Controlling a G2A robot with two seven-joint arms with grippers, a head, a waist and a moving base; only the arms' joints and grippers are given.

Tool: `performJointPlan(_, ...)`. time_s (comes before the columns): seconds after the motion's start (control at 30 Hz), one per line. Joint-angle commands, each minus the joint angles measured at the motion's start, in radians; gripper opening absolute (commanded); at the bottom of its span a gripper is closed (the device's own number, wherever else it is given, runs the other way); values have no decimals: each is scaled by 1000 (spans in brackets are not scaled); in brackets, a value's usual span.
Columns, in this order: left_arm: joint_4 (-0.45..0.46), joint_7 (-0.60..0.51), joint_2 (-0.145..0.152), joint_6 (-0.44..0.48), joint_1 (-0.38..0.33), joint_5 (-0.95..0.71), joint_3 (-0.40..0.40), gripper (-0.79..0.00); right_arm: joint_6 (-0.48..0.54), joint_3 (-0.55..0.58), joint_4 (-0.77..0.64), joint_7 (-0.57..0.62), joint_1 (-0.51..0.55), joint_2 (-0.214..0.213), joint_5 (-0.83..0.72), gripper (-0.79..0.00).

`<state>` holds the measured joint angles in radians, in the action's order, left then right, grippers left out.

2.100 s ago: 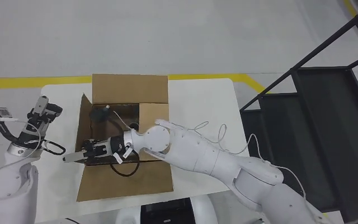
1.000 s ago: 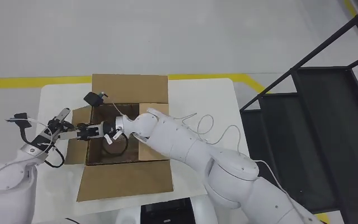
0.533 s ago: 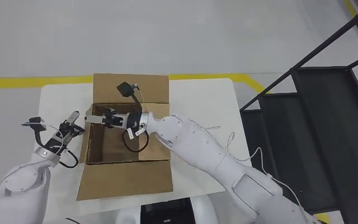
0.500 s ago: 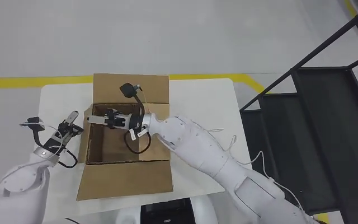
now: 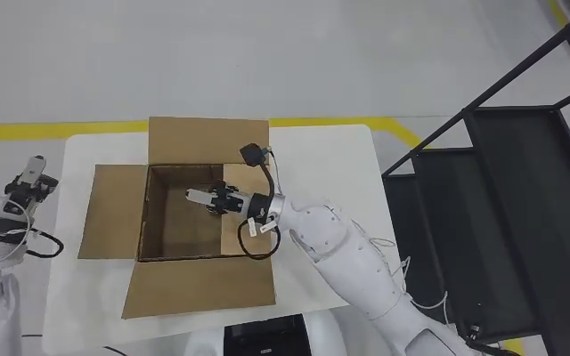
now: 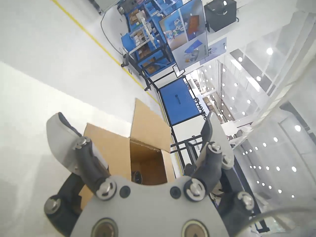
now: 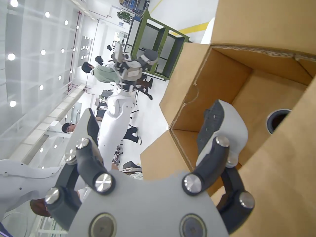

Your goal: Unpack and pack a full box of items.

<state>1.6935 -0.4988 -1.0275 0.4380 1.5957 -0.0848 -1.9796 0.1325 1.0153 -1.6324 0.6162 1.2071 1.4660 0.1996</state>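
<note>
White desk (image 5: 321, 169) on a pale floor, yellow line (image 5: 53, 130) behind it, black stairs (image 5: 481, 178) off to the right. Top view: the open cardboard box (image 5: 207, 139) sits on the desk's left half. Its far, near and left flaps are folded out, and the right flap lies in over the opening. Right gripper (image 5: 205, 196) hangs over the opening at that flap's free edge, with its arm coming in across the flap. Left gripper (image 5: 33, 171) is well apart from the box, out past the desk's left edge. Left wrist view: the left gripper's fingers are spread wide with nothing between them, and the box stands beyond them on the desk. Right wrist view: the right gripper's fingers are apart too, empty, just above the box's rim by the folded-in flap. A round dark item (image 7: 278, 120) with a pale rim rests on the box floor, partly hidden by that flap; can't tell what it is. The left arm shows farther off past the box, raised.
</note>
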Motion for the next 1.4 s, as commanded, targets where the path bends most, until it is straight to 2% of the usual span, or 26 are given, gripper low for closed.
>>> performJointPlan(0.0,40,-26,4,15,-12,11,-11,0,-20,25,-19,7,28,-8,9,0)
performJointPlan(0.1,85,-106,10,14,-47,-38,4,0,-40,64,-50,16,72,-21,18,0)
performJointPlan(0.2,104,-215,16,-5,-95,-89,53,0,-49,101,-84,8,118,-33,35,0)
performJointPlan(0.33,93,-357,19,-36,-158,-145,183,0,-55,140,-138,-8,178,-46,53,0)
performJointPlan(0.47,47,-412,12,-50,-206,-150,331,0,-61,172,-194,-8,226,-57,69,0)
performJointPlan(0.6,6,-412,3,-48,-245,-101,456,0,-65,205,-244,-11,267,-68,75,0)
performJointPlan(0.87,-44,-364,-8,-51,-292,88,590,0,-58,239,-285,-9,322,-83,65,0)
performJointPlan(1.17,-163,-310,-36,-41,-361,108,757,0,-39,227,-280,-13,329,-91,40,0)
performJointPlan(1.37,-247,-268,-56,-24,-405,24,819,0,-38,224,-287,0,335,-98,32,0)
